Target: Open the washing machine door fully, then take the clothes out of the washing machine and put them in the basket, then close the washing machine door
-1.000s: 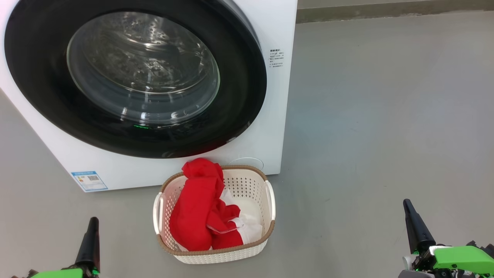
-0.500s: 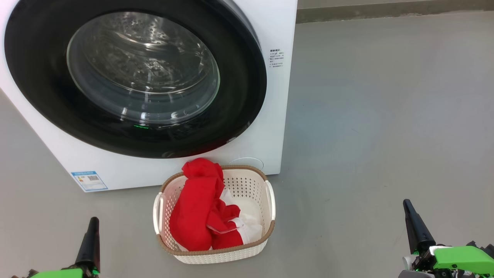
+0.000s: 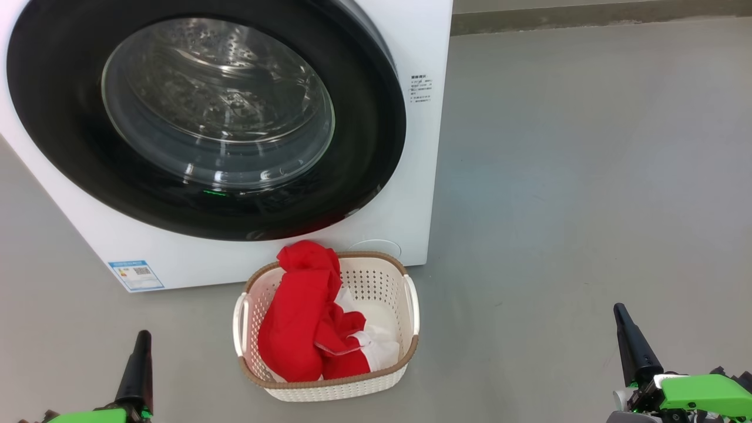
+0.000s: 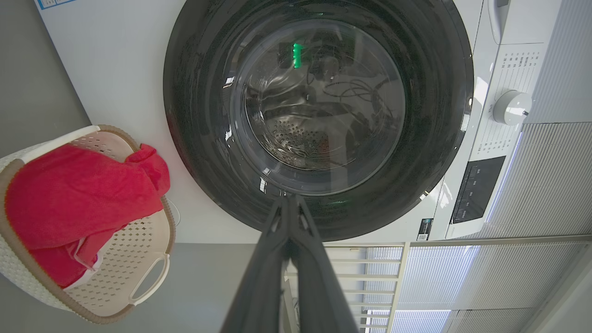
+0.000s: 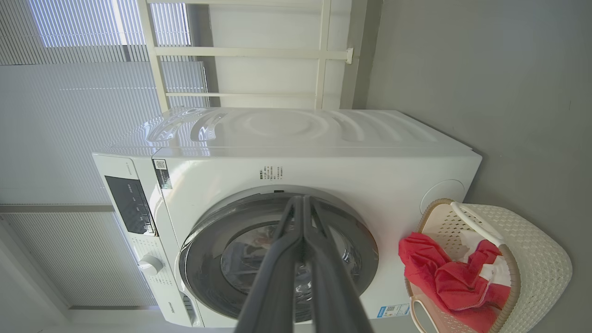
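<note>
Lying between left tool (image 3: 141, 346) and right tool (image 3: 623, 320), clothes (image 3: 296, 317) occupy basket (image 3: 385, 282).

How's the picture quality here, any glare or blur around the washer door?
Head view: sharp, evenly lit, white glints on the washing machine door glass. Left wrist view: wide-angle bending, a green reflection in the glass. Right wrist view: bright backlit window blinds at upper left.
</note>
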